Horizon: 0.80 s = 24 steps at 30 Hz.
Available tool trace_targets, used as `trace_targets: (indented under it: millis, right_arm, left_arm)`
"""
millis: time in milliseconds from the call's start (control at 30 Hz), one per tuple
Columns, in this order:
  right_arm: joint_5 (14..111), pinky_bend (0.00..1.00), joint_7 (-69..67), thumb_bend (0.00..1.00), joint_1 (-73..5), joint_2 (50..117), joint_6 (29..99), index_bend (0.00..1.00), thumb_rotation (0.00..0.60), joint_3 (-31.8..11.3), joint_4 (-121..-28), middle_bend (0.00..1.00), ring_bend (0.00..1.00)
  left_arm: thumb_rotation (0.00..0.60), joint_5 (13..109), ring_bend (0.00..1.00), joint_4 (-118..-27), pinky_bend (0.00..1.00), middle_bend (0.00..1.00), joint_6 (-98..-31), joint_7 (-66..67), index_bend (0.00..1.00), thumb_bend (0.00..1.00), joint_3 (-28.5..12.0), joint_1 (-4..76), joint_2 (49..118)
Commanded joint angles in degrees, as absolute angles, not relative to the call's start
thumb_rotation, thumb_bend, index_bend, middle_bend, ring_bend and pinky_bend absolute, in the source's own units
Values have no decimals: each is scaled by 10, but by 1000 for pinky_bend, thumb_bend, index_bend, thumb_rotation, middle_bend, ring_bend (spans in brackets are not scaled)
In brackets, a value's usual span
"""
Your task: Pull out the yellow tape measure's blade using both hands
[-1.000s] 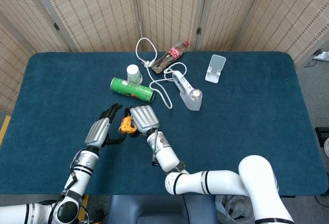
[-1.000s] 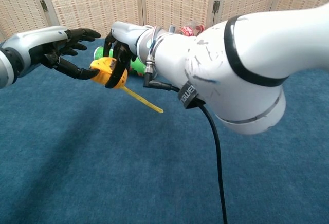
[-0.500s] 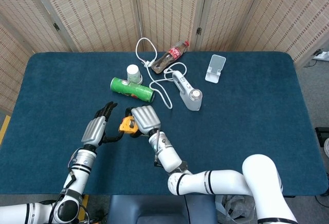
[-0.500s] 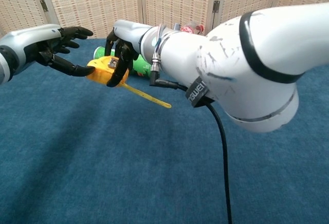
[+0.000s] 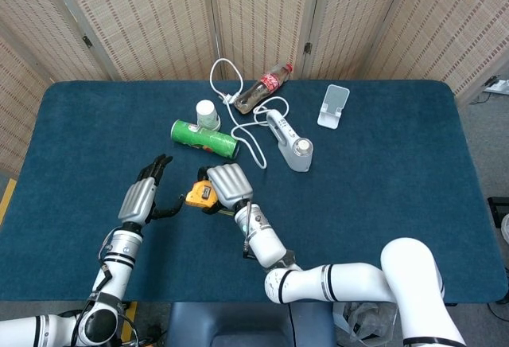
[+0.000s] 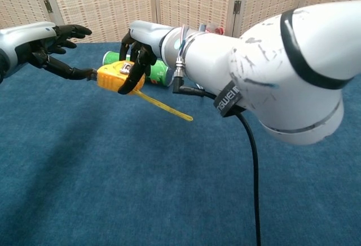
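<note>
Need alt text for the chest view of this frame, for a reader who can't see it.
The right hand holds a yellow tape measure above a blue table, its wrist strap hanging down. The left hand touches the case's far end with a fingertip, other fingers spread.

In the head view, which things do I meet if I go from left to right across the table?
Left hand → yellow tape measure → right hand → white handheld device → phone stand.

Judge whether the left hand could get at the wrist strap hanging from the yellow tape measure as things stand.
Probably yes. The wrist strap trails free below the right hand, with bare table under it. The left hand, at the tape measure case's far side, would have to come round it.
</note>
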State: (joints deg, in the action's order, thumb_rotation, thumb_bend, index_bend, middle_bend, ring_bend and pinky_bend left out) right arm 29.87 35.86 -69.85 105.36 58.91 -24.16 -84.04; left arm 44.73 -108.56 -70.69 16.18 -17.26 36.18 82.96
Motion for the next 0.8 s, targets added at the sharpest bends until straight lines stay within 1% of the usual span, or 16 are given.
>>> trace_targets:
  millis: [33, 267, 300, 400, 533, 633, 800]
  right_arm:
    - [300, 278, 358, 156, -696, 1050, 591, 650, 600, -241, -844, 574, 542]
    - [299, 278, 358, 157, -692, 1039, 595, 650, 600, -239, -854, 574, 542]
    - [298, 278, 358, 156, -691, 1038, 596, 650, 600, -239, -854, 574, 542]
    - [298, 278, 358, 156, -690, 1036, 598, 650, 600, -239, -857, 574, 542]
    - [298, 278, 358, 156, -689, 1034, 599, 650, 600, -238, -859, 574, 542]
    - [297, 278, 357, 156, -689, 1033, 599, 650, 600, -237, -860, 574, 542]
    - [298, 278, 357, 156, -689, 1031, 600, 650, 600, -237, -862, 574, 542]
  left_arm:
    - [600, 446, 0, -1085, 0, 0, -707, 162, 0, 392, -173, 361, 827]
    - [600, 445, 0, -1085, 0, 0, -705, 159, 1, 431, -173, 358, 822]
    - [600, 445, 0, -1086, 0, 0, -705, 159, 14, 443, -173, 358, 821]
    - [600, 445, 0, -1088, 0, 0, -704, 159, 100, 468, -173, 358, 820]
    - [600, 444, 0, -1089, 0, 0, -701, 156, 308, 508, -174, 359, 821]
    - [600, 441, 0, -1090, 0, 0, -698, 156, 373, 524, -174, 360, 820]
    - [600, 437, 0, -1089, 0, 0, -697, 157, 445, 533, -174, 362, 822]
